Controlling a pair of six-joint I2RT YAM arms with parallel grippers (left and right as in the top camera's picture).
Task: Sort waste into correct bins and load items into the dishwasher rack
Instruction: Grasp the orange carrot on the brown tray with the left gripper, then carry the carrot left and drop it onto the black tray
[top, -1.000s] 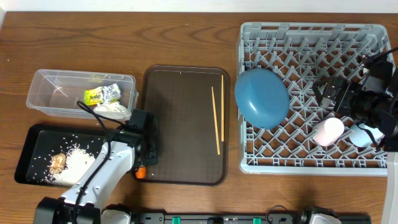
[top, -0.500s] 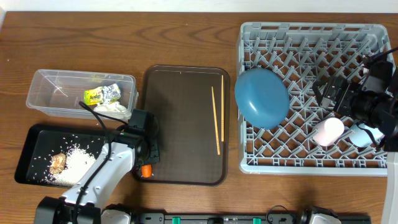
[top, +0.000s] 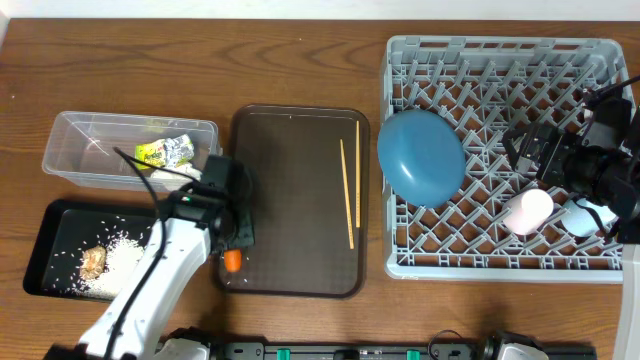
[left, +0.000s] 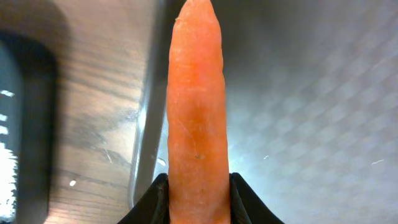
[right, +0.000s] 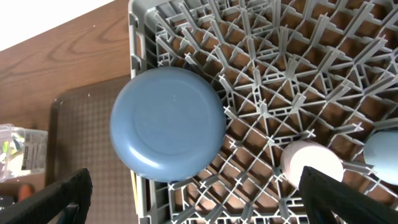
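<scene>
- Rack: grey peg crate, fills the table's 3 o'clock side in the overhead view.
- Serving tray: dark brown, centre of the table, just beside the rack's 9 o'clock edge.
- Plate: blue, underside up, leaning among the pegs at the rack's 9 o'clock edge.
- Tub: clear plastic, at 10 o'clock on the table. A yellow-green wrapper lies inside, toward its 3 o'clock end.
- Black tray: at 8 o'clock on the table, just below the tub. It holds scattered rice and a brown lump at the rice's 9 o'clock.
- Right gripper: over the rack's 3 o'clock side, fingers spread wide apart, nothing between them.
- Left gripper: over the serving tray's 7 o'clock corner, fingers clamped on the thick end of the carrot.
- Chopsticks: two thin sticks lying lengthwise on the serving tray's 3 o'clock side.
- Pink cup and light-blue cup: in the rack at 4 o'clock, side by side.
- Carrot: orange, its tip over the serving tray's rim; whether it touches the tray, cannot tell.
</scene>
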